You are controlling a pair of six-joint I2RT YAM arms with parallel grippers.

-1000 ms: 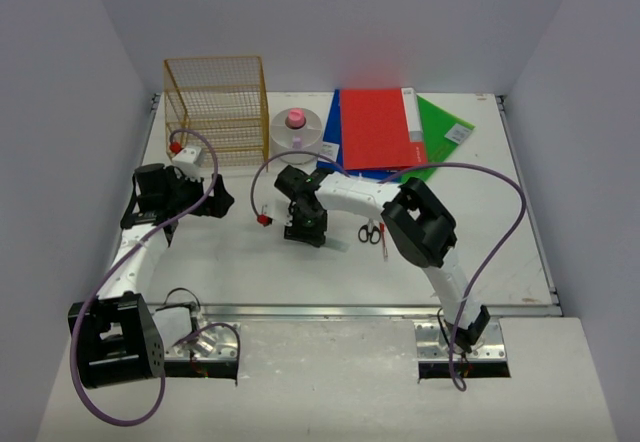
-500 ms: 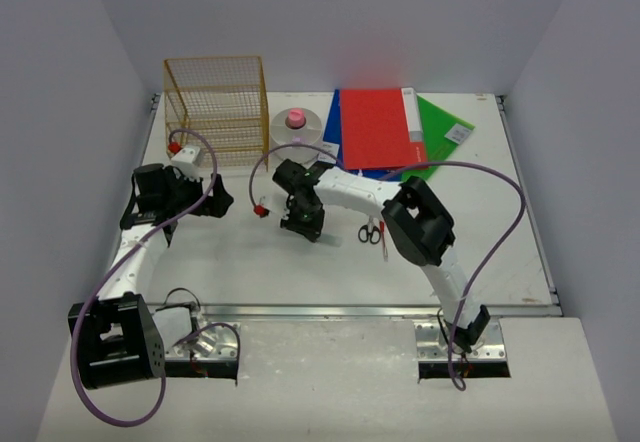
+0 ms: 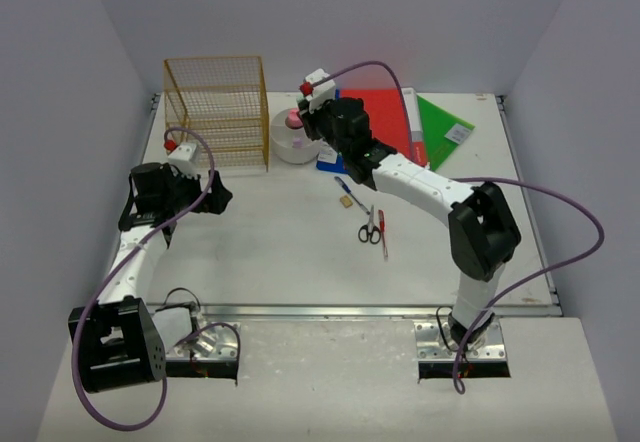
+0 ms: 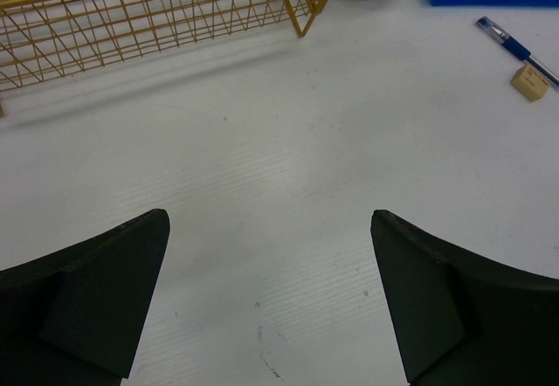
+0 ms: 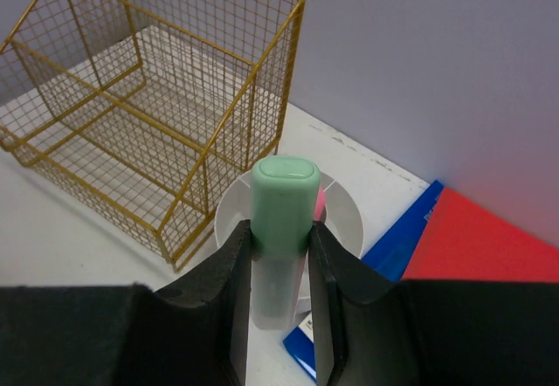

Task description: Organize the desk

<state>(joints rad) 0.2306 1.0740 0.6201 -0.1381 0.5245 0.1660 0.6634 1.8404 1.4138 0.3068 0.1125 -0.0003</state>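
Up went the right claw (image 5: 279, 251), from the middle of the desk (image 3: 270, 252) to the upper middle of the top view. It pinches one green marker (image 5: 284, 194) over one white cup (image 5: 345, 220), so the marker looks ready to go in. The left claw (image 4: 269, 229) is wide open with nothing in it. The desk fills the middle of the top view. On it are one scissors (image 3: 370, 230), one blue pen (image 3: 350, 188), one red pen (image 3: 382, 234), one eraser (image 3: 346, 202), three folders (image 3: 395, 132) and one wire rack (image 3: 215, 107).

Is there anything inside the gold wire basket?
Empty. The gold wire basket shows only bare wire shelves through its mesh in the right wrist view.
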